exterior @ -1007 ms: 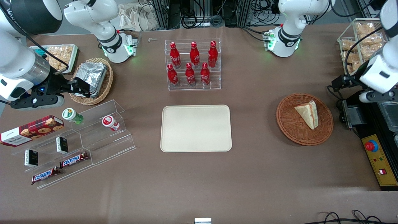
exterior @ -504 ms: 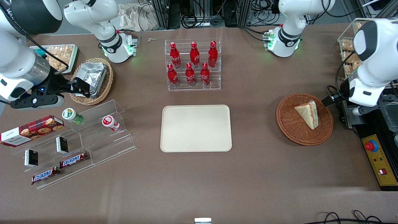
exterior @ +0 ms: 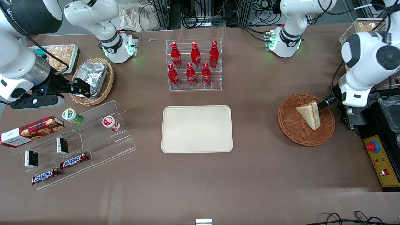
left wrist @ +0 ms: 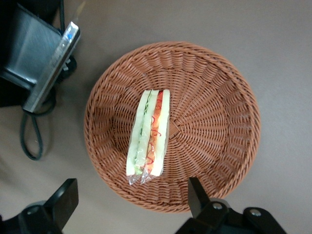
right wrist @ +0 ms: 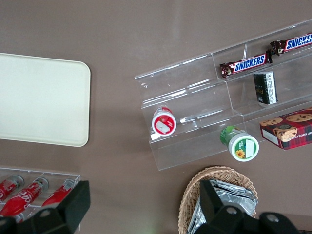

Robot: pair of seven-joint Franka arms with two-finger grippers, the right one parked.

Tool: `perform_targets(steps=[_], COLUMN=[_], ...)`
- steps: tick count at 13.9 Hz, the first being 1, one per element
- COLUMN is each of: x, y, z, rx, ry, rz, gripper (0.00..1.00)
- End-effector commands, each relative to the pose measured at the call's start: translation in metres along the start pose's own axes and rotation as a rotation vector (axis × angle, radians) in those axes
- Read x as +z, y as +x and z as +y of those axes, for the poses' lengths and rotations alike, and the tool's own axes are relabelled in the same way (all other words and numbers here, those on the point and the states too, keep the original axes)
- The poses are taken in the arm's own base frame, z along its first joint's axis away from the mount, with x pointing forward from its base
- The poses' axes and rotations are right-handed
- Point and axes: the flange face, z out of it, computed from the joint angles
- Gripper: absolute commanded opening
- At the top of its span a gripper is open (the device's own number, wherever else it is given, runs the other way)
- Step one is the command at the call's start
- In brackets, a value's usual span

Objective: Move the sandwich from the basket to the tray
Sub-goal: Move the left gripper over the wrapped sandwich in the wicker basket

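- The sandwich (left wrist: 148, 139) lies on its side in the middle of the reddish-brown wicker basket (left wrist: 222, 97), filling edge up, toward the working arm's end of the tabletop (exterior: 265, 175). The cream tray (exterior: 197, 128) sits well apart from it, mid-table.
- The gripper (left wrist: 131, 204) hangs above the basket's rim, fingers (left wrist: 66, 197) spread wide apart and holding nothing. Seen from the wrist, it stands off the wedge's narrow end rather than over its middle.
- If it drops straight down from here, I'd expect a finger to land on the woven rim or catch the wall, tipping or dragging the light basket.
- The wedge looks wrapped in clear film and soft. Too hard a squeeze could crush the bread; too light, and the film may slip out during the carry.
- Closing on the pointed tip instead of the thicker body would give a poor hold, and it could swing or fall short of the tray.
- The black box and cable (left wrist: 34, 131) sit just beside the basket, so a wide approach could snag there.
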Motion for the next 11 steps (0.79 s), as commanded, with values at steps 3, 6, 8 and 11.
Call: perform_targets(steps=[3, 6, 8, 11], x=[0.042, 0.07, 0.084, 0.094], y=[-0.004, -0.004, -0.003, -0.003], z=[0.008, 0.01, 0.014, 0.015], rx=[-0.04, -0.054, -0.093, -0.096], ry=[0.008, 0.015, 0.016, 0.022], rz=[-0.007, -0.027, -0.033, -0.042], gripper=[1.0, 1.0, 1.0, 1.0])
